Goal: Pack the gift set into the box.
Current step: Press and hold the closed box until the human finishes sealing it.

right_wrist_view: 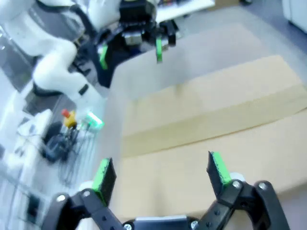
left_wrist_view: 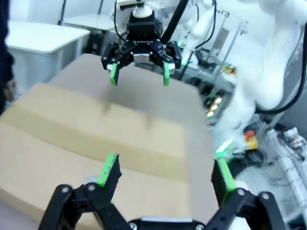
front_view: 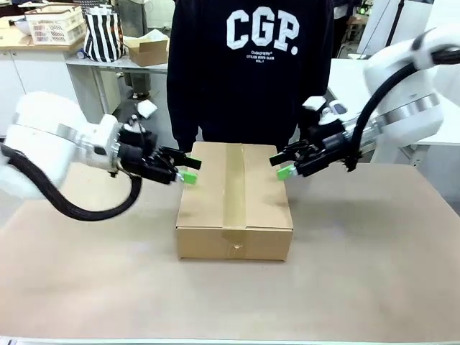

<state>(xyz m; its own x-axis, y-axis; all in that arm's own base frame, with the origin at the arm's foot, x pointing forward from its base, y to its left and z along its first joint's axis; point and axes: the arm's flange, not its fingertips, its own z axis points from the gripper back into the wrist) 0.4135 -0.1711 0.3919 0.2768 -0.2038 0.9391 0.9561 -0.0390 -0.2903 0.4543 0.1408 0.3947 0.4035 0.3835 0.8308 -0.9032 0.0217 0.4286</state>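
The box (front_view: 234,205), plain brown cardboard, sits flat mid-counter before me, flaps closed, 1 tape strip along its top.

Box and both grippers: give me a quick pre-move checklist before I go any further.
1. Box flaps closed, tape strip along the middle: ok.
2. Left gripper open, empty, at the box's left edge: ok.
3. Right gripper open, empty, at the box's right edge: ok.
4. Grippers level with each other across the box: ok.
5. Person stands right behind the box, hands hidden: cannot tell.
6. Gift set inside: cannot tell, box is shut.
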